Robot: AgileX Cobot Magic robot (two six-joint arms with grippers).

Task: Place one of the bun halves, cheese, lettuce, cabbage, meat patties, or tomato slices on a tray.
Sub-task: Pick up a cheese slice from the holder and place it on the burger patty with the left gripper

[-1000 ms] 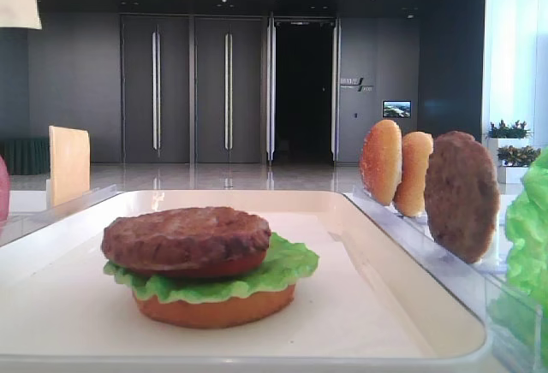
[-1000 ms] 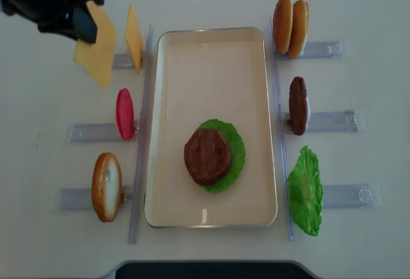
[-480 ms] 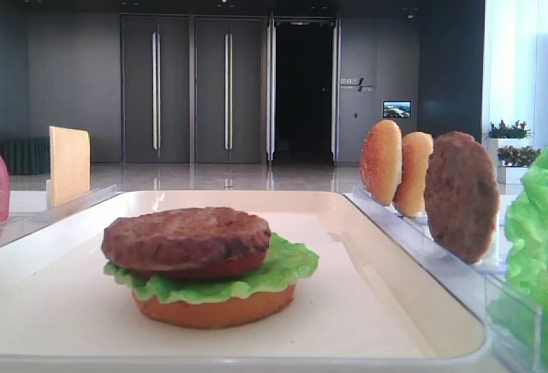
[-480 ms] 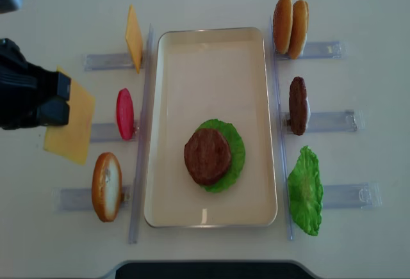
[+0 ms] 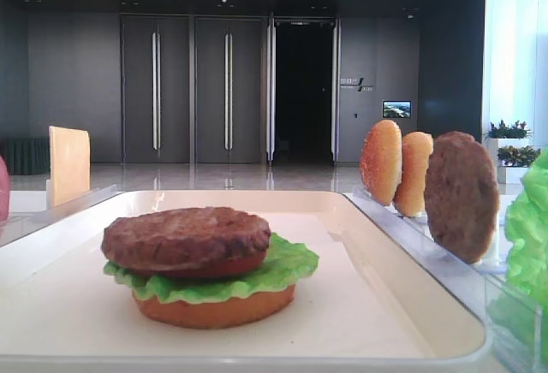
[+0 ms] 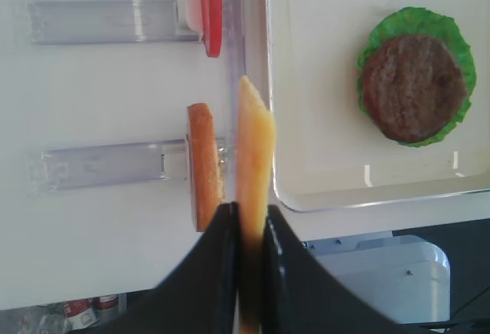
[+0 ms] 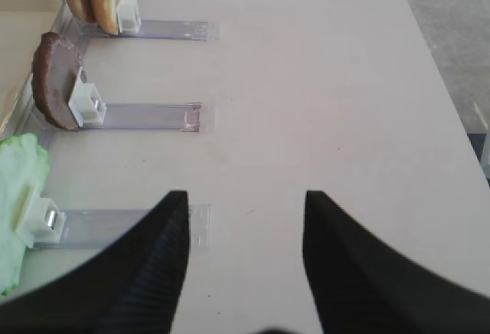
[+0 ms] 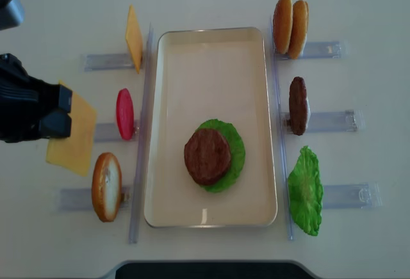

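Pale yellow-orange cheese (image 8: 72, 141) hangs pinched by one edge in the left gripper (image 6: 246, 230), jaws clamped tight on the thin slice, above the worktop's left side, well short of the tray (image 8: 211, 55). Held edge-on, the slice could slip or swing as the arm crosses over. Just beside its path stand a bun half (image 8: 106, 186) and a red slice (image 8: 125, 114) in clear racks; a low pass could knock either over. On the tray the meat patty (image 8: 207, 156) sits on lettuce (image 8: 236, 148); a tilted release might leave the cheese sliding off the stack. The right gripper (image 7: 245, 227) waits half open, empty, near the right edge.
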